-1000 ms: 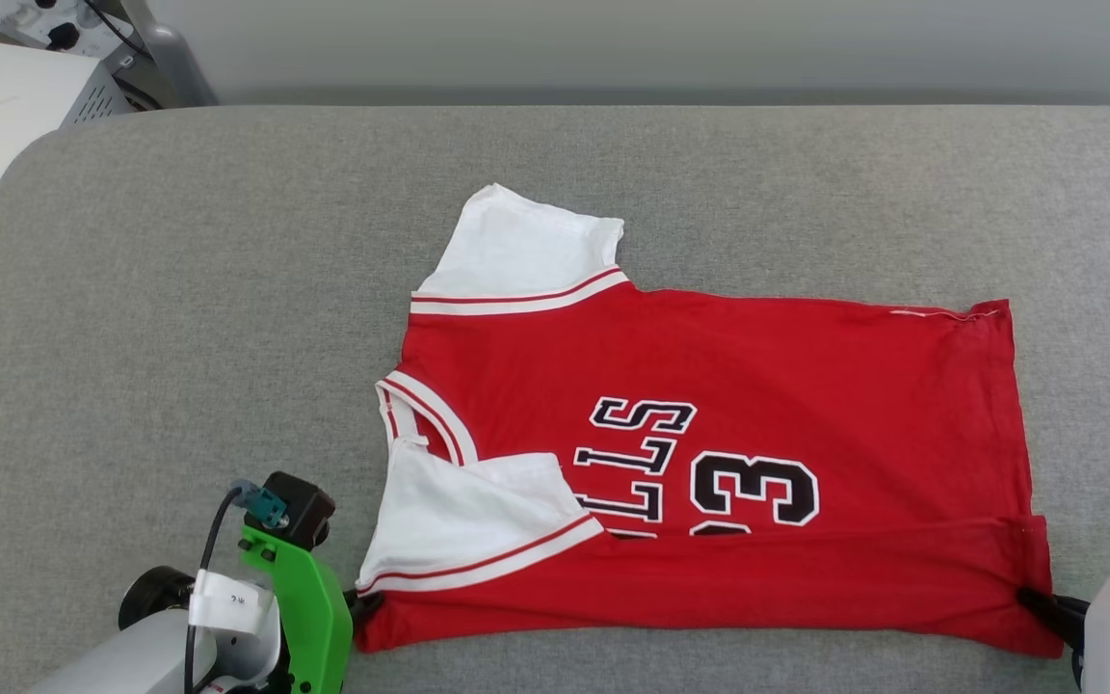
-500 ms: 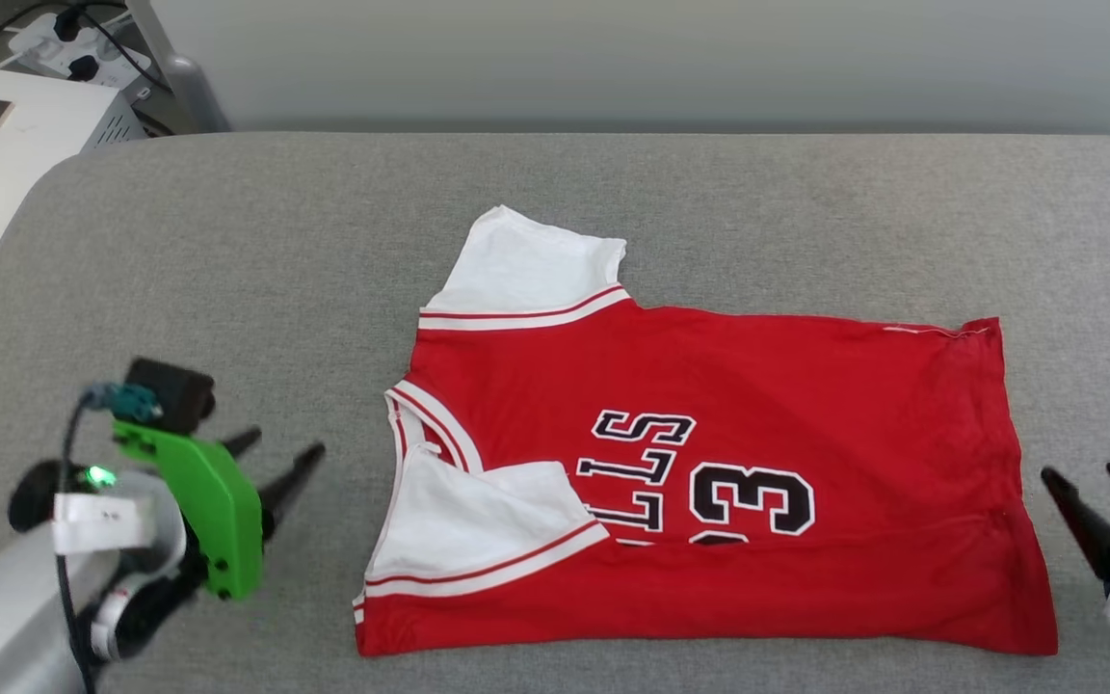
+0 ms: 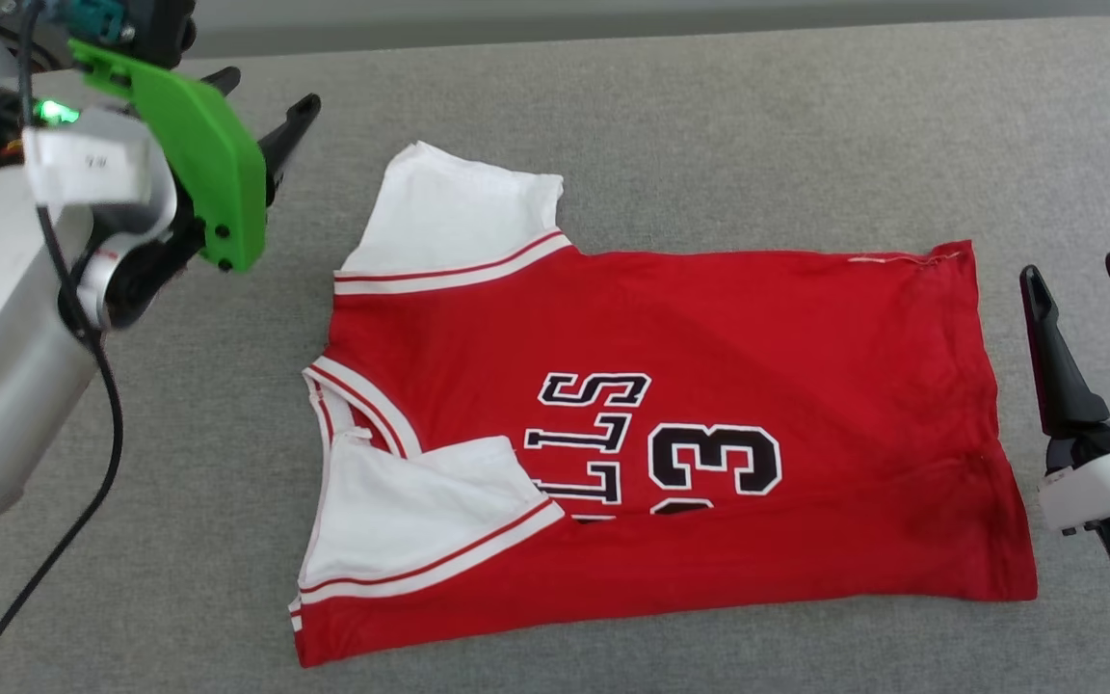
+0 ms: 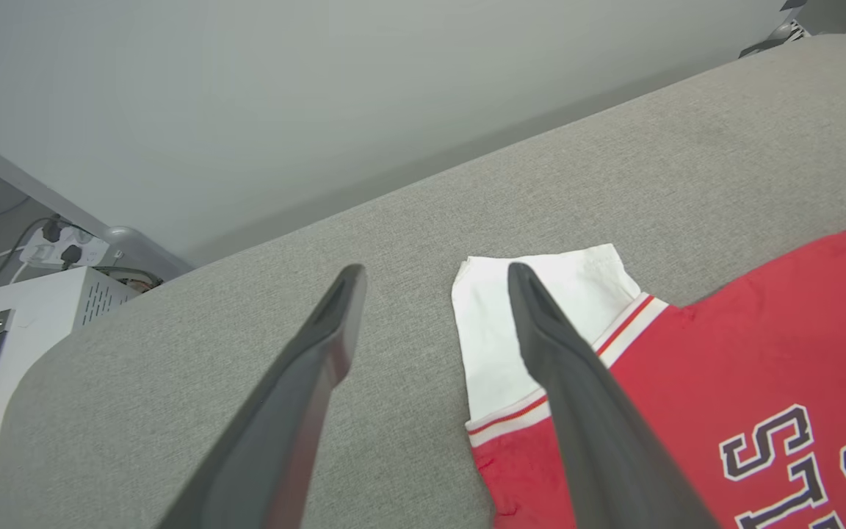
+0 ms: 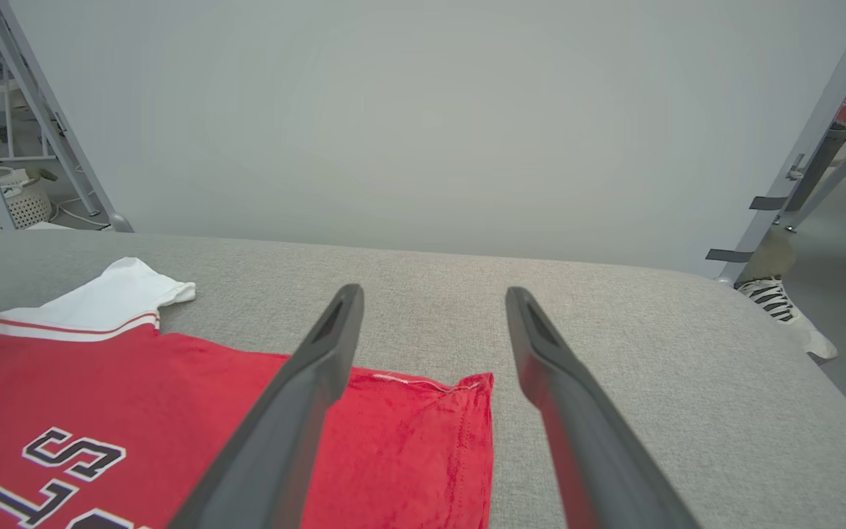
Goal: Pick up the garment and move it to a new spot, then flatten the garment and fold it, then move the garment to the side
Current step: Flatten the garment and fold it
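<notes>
The garment (image 3: 709,366) lies flat on the grey surface (image 3: 709,125), its near edge folded over. The left gripper (image 3: 268,87), off its left end, and the right gripper (image 3: 1073,270), just beside its right end, stand wide apart, holding nothing

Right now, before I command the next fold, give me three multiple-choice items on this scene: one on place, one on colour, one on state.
1. Where is the right tool?
A. Beside the hem of the garment, off the cloth
B. Over the collar
C. On the number

2. What colour are the sleeves?
A. Black
B. White
C. Blue

3. How is the left tool?
A. Shut on a sleeve
B. Shut on the hem
C. Open, holding nothing

Answers:
1 A: it stands past the hem edge, over the grey surface.
2 B: both sleeves are white with red-striped trim.
3 C: it is spread wide with nothing in the gap.
</notes>
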